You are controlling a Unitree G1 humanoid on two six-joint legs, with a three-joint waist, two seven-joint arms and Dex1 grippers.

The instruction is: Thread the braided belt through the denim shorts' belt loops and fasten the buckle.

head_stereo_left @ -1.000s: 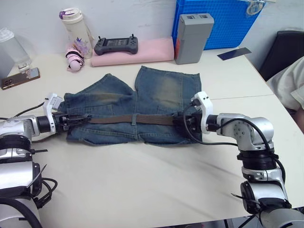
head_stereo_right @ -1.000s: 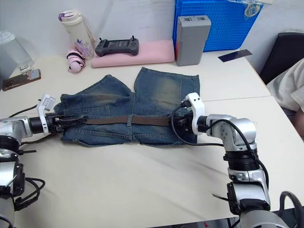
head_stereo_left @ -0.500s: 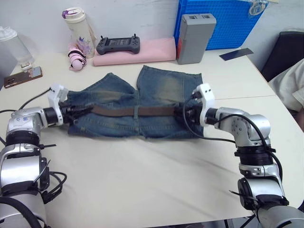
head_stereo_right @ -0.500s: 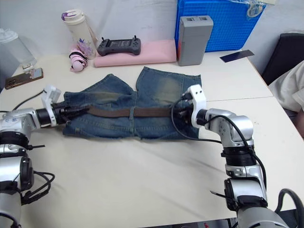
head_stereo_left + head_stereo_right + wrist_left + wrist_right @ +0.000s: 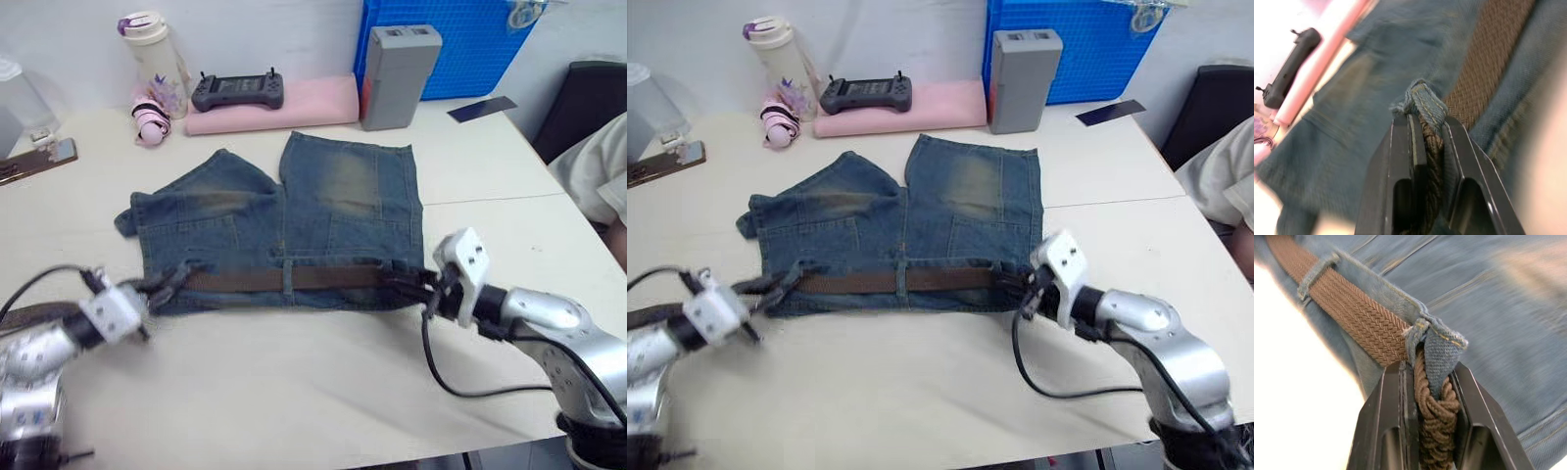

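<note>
Pincers first: the left pincer (image 5: 165,287) is clamped partway along the braided belt (image 5: 294,279) together with a fold of denim, and the right pincer (image 5: 407,283) pinches another stretch the same way, a belt loop (image 5: 1436,345) bunched over its fingers (image 5: 1476,421). Compared with a second ago, both arms have drawn back toward the near edge of the surface (image 5: 294,382), dragging the waistband with them. The denim shorts (image 5: 284,220) now lie lower and flatter, legs pointing toward the far side, where earlier the waist sat mid-surface. The belt runs straight along the waistband under a middle loop (image 5: 287,278). Beyond stand a bottle (image 5: 149,44), a controller (image 5: 238,91) on a pink pad (image 5: 313,103), a grey box (image 5: 397,73).
</note>
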